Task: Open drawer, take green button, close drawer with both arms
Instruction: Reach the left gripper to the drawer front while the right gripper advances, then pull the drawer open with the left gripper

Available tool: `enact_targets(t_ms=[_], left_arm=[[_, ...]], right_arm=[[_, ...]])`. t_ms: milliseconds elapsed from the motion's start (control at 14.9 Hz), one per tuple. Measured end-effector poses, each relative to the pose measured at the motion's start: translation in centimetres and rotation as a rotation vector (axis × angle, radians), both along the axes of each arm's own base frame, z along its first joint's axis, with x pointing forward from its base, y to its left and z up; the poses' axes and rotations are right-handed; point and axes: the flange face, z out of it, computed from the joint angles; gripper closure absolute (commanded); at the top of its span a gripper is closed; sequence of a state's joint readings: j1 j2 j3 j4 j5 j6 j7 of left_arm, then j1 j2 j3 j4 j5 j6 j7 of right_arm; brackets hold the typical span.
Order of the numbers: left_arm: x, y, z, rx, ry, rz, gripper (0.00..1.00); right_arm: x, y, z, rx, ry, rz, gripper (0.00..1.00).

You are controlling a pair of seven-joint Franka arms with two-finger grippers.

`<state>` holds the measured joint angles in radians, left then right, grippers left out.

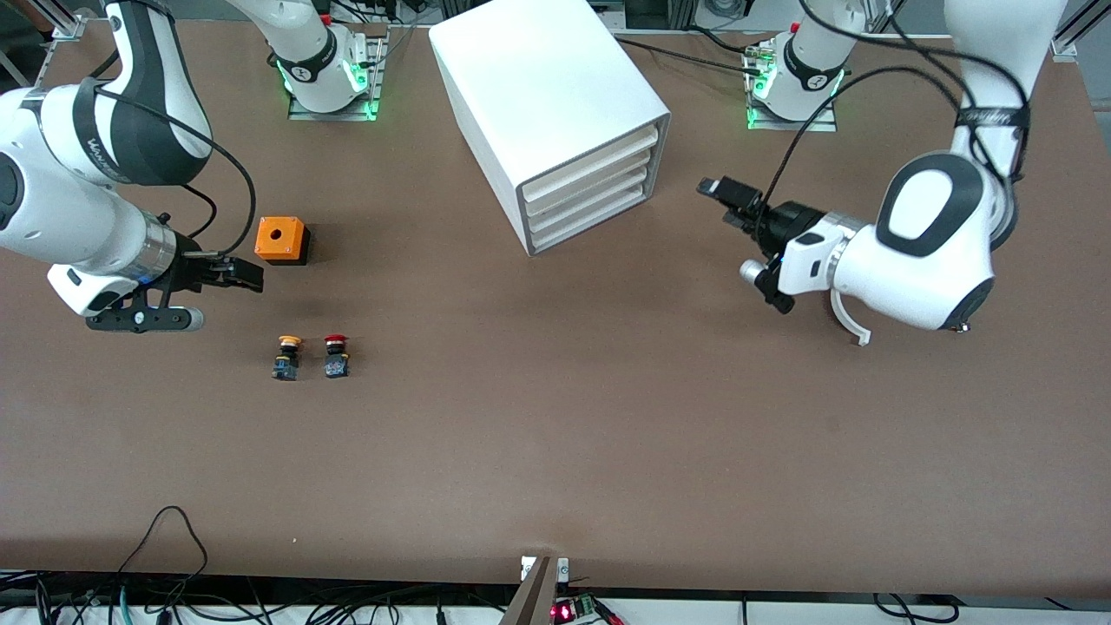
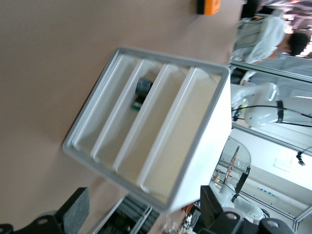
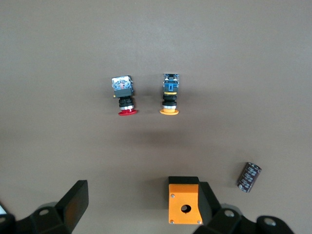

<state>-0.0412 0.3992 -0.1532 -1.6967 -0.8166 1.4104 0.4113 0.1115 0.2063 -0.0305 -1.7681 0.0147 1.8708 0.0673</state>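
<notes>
White box cabinet [image 1: 555, 113] stands on the brown table [image 1: 555, 451] between the two arm bases, all four drawers pushed in flush. Taking the cabinet as reference: its drawer fronts face mostly toward the front camera and partly toward the left arm's end of the table.

Left gripper [image 1: 733, 204] hovers above the table in front of the cabinet's drawer fronts, not touching them. Fingers spread apart, nothing between them. In the left wrist view the cabinet's front [image 2: 146, 126] fills the middle of the frame; a small dark part with a green end, apparently the button [image 2: 141, 92], shows through the second drawer [image 2: 129, 114] counted from the table.

Right gripper [image 1: 234, 273] hovers above the table toward the right arm's end, well apart from the cabinet. Fingers open, holding nothing.

Orange box [image 1: 281, 240] with a round hole in its top sits on the table well apart from the cabinet, toward the right arm's end. Yellow-capped button [image 1: 287, 357] and red-capped button [image 1: 337, 356] lie side by side, nearer to the front camera than the orange box. A small black cylinder [image 3: 249, 177] lies near the orange box [image 3: 184, 206] in the right wrist view.
</notes>
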Motion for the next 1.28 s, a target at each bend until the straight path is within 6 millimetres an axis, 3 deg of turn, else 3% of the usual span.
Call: enact_targets(t_ms=[202, 673, 874, 1278], left_arm=[[-2.1, -1.7, -5.3, -0.144, -0.044, 0.023, 0.07], [-10.7, -2.4, -15.2, -0.337, -0.147, 0.102, 0.3], [-13.2, -1.7, -17.4, -0.379, -0.185, 0.093, 0.39], [-15.7, -1.2, -20.0, -0.373, -0.13, 0.122, 0.5]], right_arm=[[-0.1, 1.5, -0.7, -0.003, -0.004, -0.027, 0.01], [-0.8, 7.3, -1.9, -0.025, 0.002, -0.123, 0.01], [-1.1, 9.6, -2.4, -0.031, -0.001, -0.158, 0.01], [-2.0, 13.9, -2.6, -0.036, -0.025, -0.227, 0.01]])
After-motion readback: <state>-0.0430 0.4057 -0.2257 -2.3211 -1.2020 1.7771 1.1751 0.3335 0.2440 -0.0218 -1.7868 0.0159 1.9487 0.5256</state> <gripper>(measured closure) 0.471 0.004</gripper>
